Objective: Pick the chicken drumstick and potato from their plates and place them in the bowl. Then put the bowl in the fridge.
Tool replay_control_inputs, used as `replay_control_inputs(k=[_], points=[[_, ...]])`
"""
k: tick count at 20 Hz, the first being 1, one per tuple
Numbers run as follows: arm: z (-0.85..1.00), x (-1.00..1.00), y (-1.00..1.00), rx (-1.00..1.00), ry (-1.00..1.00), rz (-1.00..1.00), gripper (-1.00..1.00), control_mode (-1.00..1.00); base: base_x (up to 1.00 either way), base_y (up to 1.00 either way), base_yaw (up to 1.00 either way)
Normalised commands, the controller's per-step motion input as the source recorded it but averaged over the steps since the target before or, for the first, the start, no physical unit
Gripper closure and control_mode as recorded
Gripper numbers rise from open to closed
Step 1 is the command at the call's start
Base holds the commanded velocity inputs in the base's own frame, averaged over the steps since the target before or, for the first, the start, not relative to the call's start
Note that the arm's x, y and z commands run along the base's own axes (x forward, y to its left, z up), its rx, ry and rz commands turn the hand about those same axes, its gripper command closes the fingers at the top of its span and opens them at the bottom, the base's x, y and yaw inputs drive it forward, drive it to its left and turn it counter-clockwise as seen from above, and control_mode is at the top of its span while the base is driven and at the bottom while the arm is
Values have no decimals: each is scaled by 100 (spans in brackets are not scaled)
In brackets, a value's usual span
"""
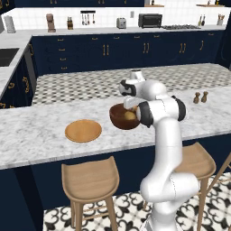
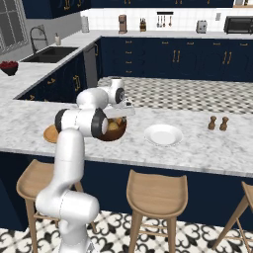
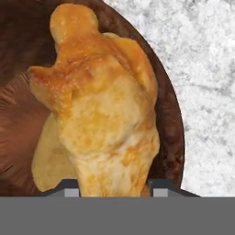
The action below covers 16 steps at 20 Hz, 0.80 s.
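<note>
We are looking across a long marble counter (image 1: 31,135) running in front of navy cabinets (image 1: 103,49), with three wooden stools (image 1: 90,180) tucked under its near edge, and the white arm (image 1: 164,149) is rising from the floor and bending over the counter's middle. The dark reddish-brown bowl (image 1: 118,118) is sitting on the marble just beside the arm's elbow, and it is lying between the two plates — the tan wooden plate (image 1: 83,131) is resting to its left in the left base view, and the white plate (image 2: 163,134) is sitting to its right in the right base view, both showing bare tops. A pair of small brown shakers (image 2: 218,123) is standing further right, well apart from the plates. The gripper (image 3: 114,189) is hanging over the bowl's inside, and in the hand view its two dark tips are standing partly apart on either side of the chicken drumstick (image 3: 103,110), pinching its thick lower end. The golden, lumpy drumstick is reaching up across that view over the bowl's brown interior. Behind it the smooth yellowish potato (image 3: 48,160) is already lying in the bowl, peeking out at the drumstick's lower left — whether the two are touching we cannot tell
</note>
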Motion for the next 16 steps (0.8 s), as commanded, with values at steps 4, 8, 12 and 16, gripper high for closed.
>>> replay_control_inputs(k=[4, 8, 12, 16], points=[[-3, -14, 0, 0, 0, 2, -100, -100, 0, 0, 0], [-3, -39, 0, 0, 0, 1, -100, -100, 0, 0, 0], [38, -42, 12, 0, -6, 1, -100, -100, 0, 0, 0], [61, -57, 35, 0, -12, 0, -100, -100, 0, 0, 0]])
